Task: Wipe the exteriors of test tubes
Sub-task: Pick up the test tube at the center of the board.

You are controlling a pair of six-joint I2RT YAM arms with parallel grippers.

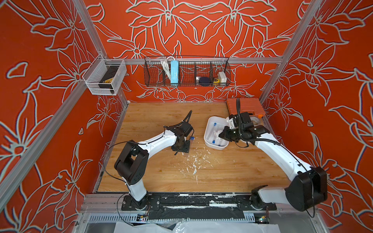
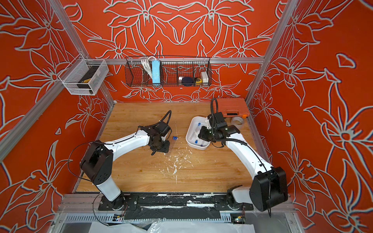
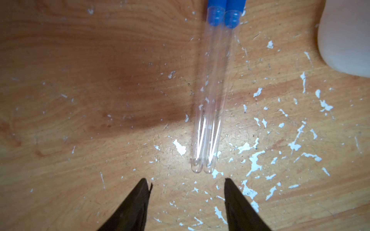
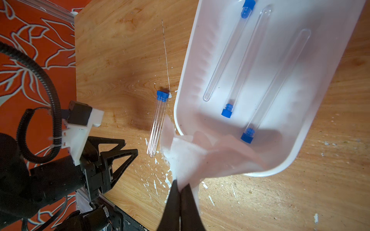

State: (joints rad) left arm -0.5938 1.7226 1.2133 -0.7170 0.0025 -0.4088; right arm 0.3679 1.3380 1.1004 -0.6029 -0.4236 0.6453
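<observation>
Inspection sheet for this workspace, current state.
Surface: wooden table, scuffed with white flecks.
Job's things: two test tubes side by side on the table; three more in the white tray.
Clutter: orange case and tape roll in the far corner.
Grippers: left gripper open, empty, by the tube pair's rounded ends; right gripper shut on white tissue.
Cables: black conduit along the right arm.
Surroundings: wire basket, mesh basket on frame; floral walls.

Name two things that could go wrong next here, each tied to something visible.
1. The two test tubes lie touching on the table; the open left gripper could pinch both or roll them apart.
2. The tissue in the shut right gripper hangs at the white tray; it could snag the rim or shed scraps.
</observation>
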